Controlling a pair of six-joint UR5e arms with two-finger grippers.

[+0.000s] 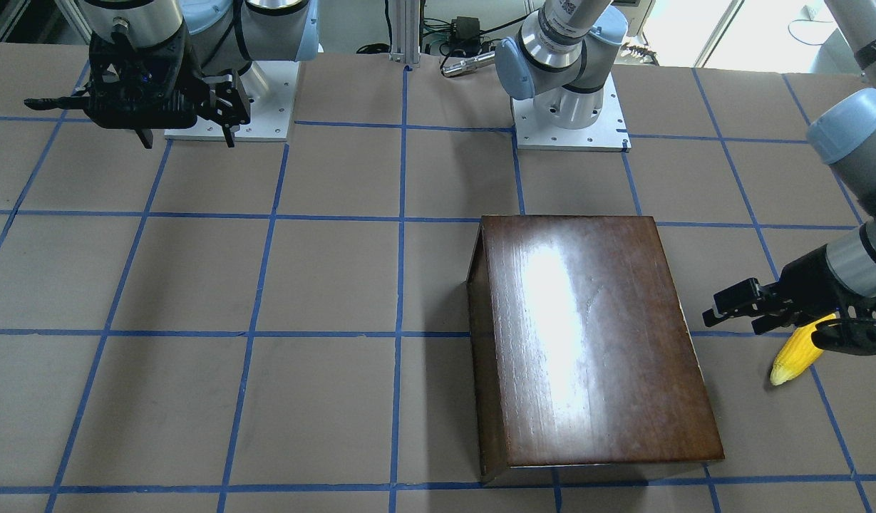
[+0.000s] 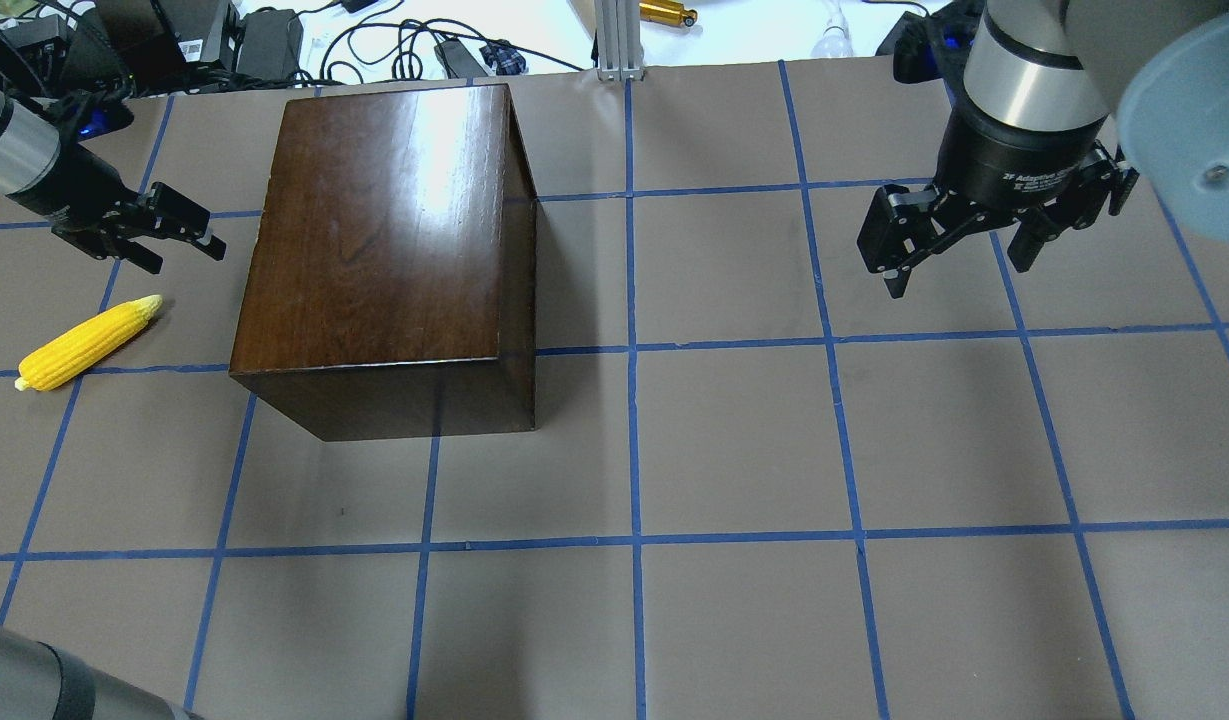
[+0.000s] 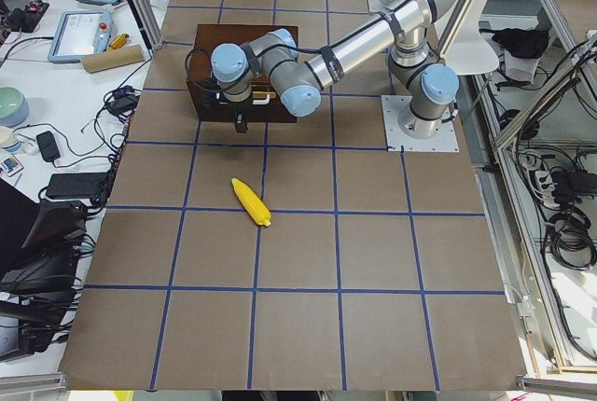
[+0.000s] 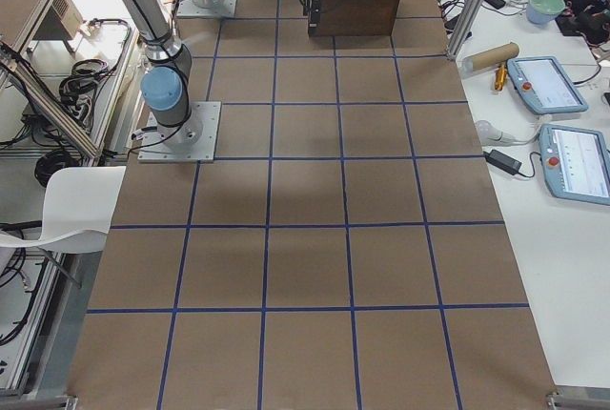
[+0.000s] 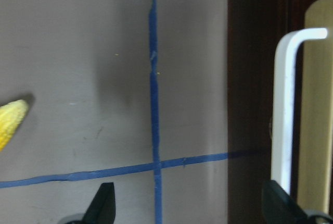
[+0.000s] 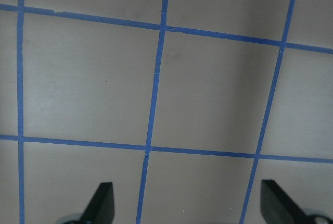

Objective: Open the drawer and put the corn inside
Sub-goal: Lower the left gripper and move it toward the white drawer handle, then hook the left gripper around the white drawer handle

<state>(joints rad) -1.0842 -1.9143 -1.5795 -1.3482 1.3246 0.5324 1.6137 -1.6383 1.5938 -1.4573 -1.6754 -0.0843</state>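
Note:
The dark glossy box (image 2: 384,250) stands on the table, also in the front view (image 1: 587,342). Its drawer (image 5: 255,78) is shut; the left wrist view shows the dark front with a white handle (image 5: 283,109). The yellow corn (image 2: 89,343) lies on the table beside the box, apart from it, also in the front view (image 1: 794,356) and the left side view (image 3: 252,201). My left gripper (image 2: 179,245) is open and empty, between corn and box, facing the drawer front (image 5: 192,208). My right gripper (image 2: 954,270) is open and empty, hovering far to the other side (image 6: 190,206).
The table (image 2: 734,450) is brown paper with a grid of blue tape. Cables and electronics (image 2: 274,40) lie past the far edge behind the box. The arm bases (image 1: 569,121) stand at the robot's edge of the table.

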